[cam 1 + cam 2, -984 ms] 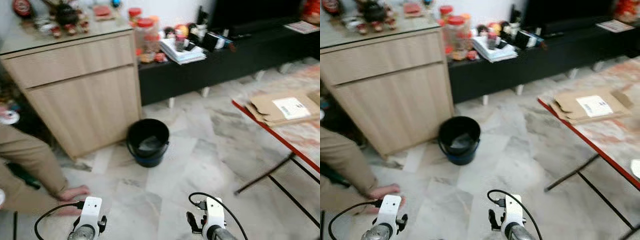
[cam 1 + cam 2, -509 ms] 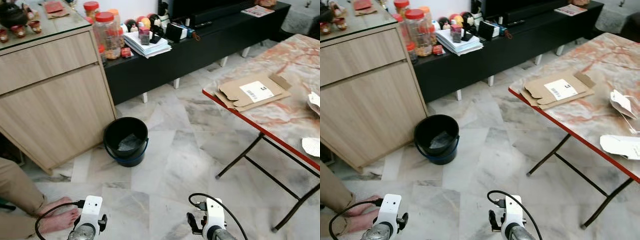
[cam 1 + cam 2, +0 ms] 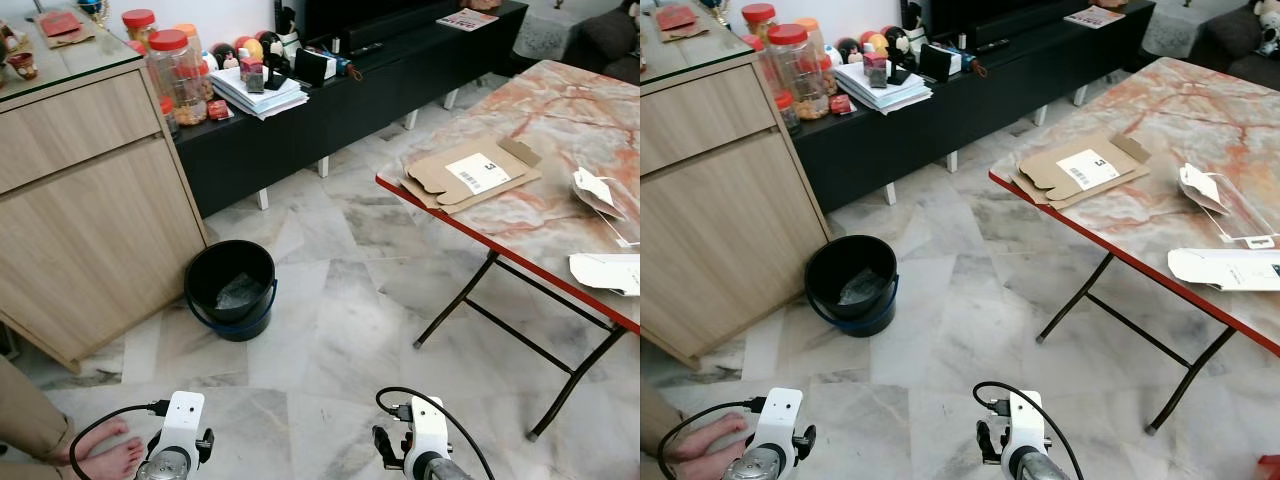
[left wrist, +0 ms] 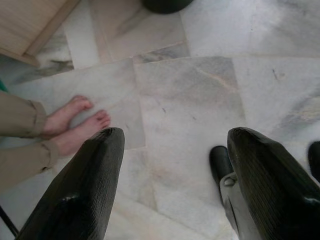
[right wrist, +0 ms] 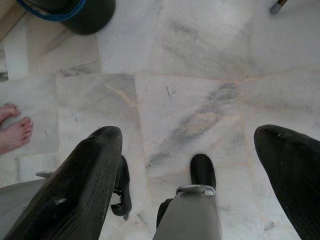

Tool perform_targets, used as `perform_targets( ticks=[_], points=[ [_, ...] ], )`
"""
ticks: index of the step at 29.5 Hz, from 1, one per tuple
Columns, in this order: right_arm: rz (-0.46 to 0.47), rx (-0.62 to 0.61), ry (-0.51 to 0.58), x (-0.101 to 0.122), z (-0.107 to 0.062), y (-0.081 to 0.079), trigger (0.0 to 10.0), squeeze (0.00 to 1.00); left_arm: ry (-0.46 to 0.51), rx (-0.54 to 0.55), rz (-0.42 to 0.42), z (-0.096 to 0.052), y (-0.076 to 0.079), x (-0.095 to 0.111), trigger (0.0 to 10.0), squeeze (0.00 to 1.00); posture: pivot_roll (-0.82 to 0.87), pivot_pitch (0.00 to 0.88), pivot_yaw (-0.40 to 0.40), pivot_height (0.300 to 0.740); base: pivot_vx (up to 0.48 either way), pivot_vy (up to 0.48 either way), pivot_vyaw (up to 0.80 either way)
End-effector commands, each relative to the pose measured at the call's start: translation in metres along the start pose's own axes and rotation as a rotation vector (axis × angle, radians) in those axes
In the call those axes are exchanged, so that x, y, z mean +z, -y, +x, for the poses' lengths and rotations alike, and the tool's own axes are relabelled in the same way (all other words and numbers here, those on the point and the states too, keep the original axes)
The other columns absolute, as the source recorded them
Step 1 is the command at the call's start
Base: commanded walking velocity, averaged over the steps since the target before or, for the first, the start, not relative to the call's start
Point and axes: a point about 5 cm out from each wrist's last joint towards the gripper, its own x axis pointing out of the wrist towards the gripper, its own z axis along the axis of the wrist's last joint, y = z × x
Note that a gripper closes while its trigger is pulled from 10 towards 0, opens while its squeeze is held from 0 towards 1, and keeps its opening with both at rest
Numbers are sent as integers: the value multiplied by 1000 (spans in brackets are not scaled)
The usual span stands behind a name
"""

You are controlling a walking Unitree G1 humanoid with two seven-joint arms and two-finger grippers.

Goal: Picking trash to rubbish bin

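1. Rubbish bin (image 3: 231, 290): a black bucket with a blue handle stands on the marble floor (image 3: 340, 330), just beside the wooden cabinet (image 3: 90, 230) and ahead of the robot, toward its left. Something pale lies at the bottom.
2. Trash: a flattened cardboard box (image 3: 465, 172) with a white label, a crumpled white wrapper (image 3: 595, 190) and a flat white packet (image 3: 607, 272) lie on the red-edged folding table (image 3: 520, 215), ahead and to the robot's right, well apart from the bin.
3. Left gripper (image 4: 172, 185): fingers spread wide, holding nothing, hanging low over bare floor.
4. Right gripper (image 5: 195, 175): fingers likewise spread and empty, hanging low over the floor.
5. Governing relation: the table's trash lies on the right-hand side, so the right gripper is judged the nearer; the cardboard's long axis runs away from the table's near edge. Neither gripper is near any item yet, so an approach is still needed.
6. Bystander: a person's bare feet (image 4: 75, 122) rest on the floor at the robot's left.
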Motion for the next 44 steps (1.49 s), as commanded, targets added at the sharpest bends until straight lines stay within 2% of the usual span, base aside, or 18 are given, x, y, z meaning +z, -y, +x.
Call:
perform_targets(
  ticks=[1,4,35,44],
  points=[
    [-5,0,-19,-4,0,-1,10000,0,-14,14,38,-1,-2,-3,10000,0,127,104,7,740,0,-480,-788],
    [-7,-1,-18,-4,-1,-1,10000,0,-24,24,44,-1,-3,-5,10000,0,126,105,6,740,0,-480,-788],
    [-13,0,-20,-4,-1,0,10000,0,-19,24,43,-1,-2,-4,10000,0,128,104,5,740,0,0,-788],
    [-14,1,-20,-4,-1,-1,10000,0,-24,22,39,-1,-2,-5,10000,0,130,104,5,740,0,-151,-788]
  ],
)
